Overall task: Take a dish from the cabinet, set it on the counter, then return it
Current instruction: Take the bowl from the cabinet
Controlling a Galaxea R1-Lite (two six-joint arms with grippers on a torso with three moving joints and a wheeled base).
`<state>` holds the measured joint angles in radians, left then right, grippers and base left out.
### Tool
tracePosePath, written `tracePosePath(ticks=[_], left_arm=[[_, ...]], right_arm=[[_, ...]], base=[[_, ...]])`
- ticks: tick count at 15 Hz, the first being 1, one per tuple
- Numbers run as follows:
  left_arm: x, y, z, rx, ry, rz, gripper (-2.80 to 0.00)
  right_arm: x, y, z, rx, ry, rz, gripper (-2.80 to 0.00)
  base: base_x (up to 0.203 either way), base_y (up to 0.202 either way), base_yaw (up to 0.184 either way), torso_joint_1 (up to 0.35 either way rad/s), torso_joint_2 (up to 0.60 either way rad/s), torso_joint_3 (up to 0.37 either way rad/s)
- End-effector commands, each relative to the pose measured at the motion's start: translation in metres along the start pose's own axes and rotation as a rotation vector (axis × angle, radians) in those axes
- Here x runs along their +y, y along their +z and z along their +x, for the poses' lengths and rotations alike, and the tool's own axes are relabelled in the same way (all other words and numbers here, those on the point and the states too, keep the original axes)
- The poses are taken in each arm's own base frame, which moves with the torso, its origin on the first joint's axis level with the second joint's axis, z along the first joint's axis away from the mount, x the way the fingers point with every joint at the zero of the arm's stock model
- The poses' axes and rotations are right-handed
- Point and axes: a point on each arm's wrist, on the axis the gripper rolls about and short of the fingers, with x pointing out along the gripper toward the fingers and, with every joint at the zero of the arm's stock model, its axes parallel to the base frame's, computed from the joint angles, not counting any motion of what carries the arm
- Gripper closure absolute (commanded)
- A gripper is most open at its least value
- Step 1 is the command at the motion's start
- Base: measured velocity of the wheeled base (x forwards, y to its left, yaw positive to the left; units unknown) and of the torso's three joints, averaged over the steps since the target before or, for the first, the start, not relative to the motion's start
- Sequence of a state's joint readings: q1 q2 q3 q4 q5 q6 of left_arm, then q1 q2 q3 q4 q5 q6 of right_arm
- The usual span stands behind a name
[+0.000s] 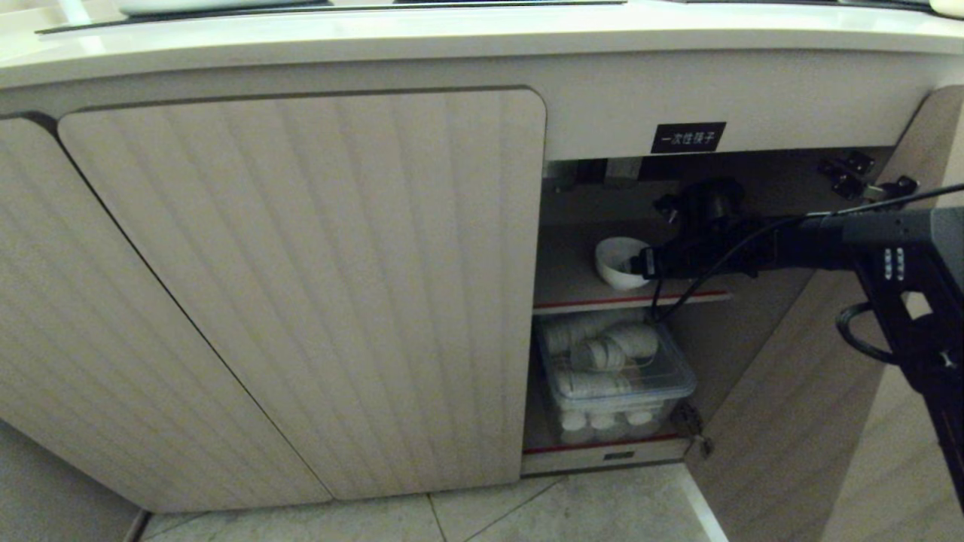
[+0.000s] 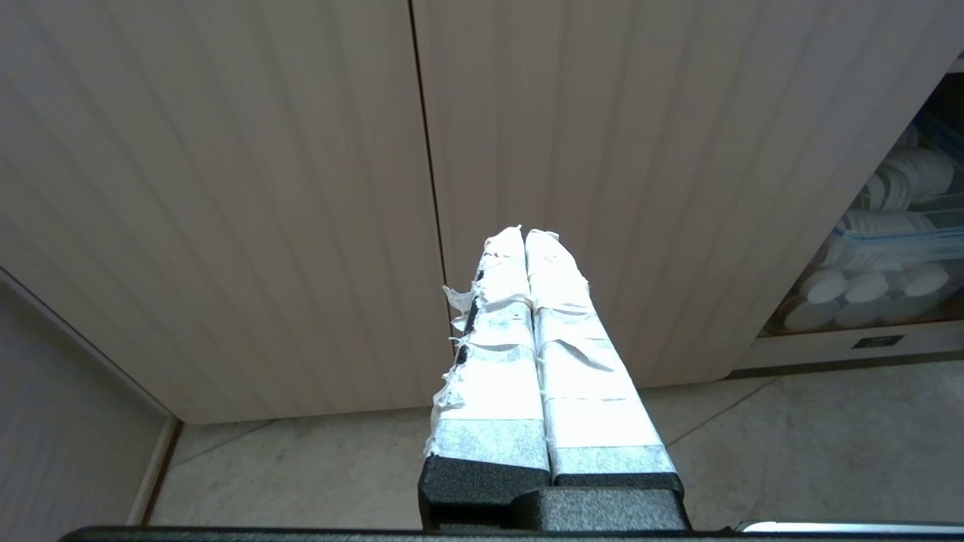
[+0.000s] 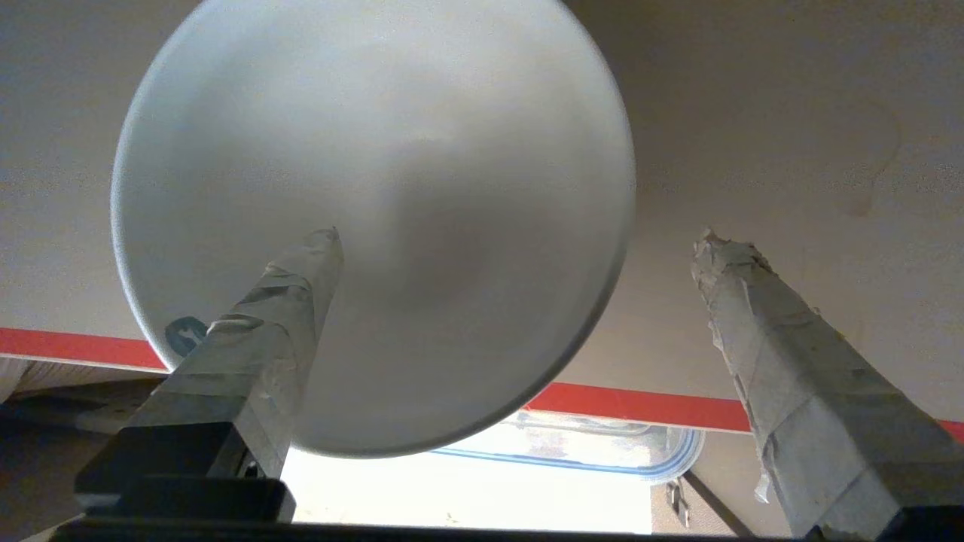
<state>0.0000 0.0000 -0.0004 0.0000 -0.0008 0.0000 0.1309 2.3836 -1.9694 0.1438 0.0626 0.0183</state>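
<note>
Left claw (image 2: 531,248) parked low by the shut doors, fingers pressed together, holding nothing. Right claw (image 3: 520,248) reaches into the open cabinet (image 1: 301,286), fingers spread wide, 1 finger over the bowl's mouth, 1 outside it, not clamped. Bowl (image 1: 619,263) sits on the upper red-edged shelf (image 1: 633,299). Glossy ceramic: likely stiff, slippery, chips easily; best pinch is across the rim wall. Below, a clear bin (image 1: 614,376) holds stacked white cups. Desk (image 1: 482,41) above.
</note>
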Motion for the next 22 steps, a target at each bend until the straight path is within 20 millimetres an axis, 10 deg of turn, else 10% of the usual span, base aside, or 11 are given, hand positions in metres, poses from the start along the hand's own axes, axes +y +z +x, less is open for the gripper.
tracePosePath(ticks=[1,22], left_arm=[[0.0000,-0.0001,0.0000,0.000,0.001,0.000,0.00],[0.0000,-0.0001,0.0000,0.000,0.001,0.000,0.00]], right_arm=[[-0.0002,0.0000,0.0000,0.000,0.000,0.000,-2.80],[-0.0002,-0.0056,0.0085,0.003,-0.002,-0.003,-2.80]], base=[[0.000,0.000,0.000,0.000,0.00,0.000],[0.000,0.000,0.000,0.000,0.00,0.000]])
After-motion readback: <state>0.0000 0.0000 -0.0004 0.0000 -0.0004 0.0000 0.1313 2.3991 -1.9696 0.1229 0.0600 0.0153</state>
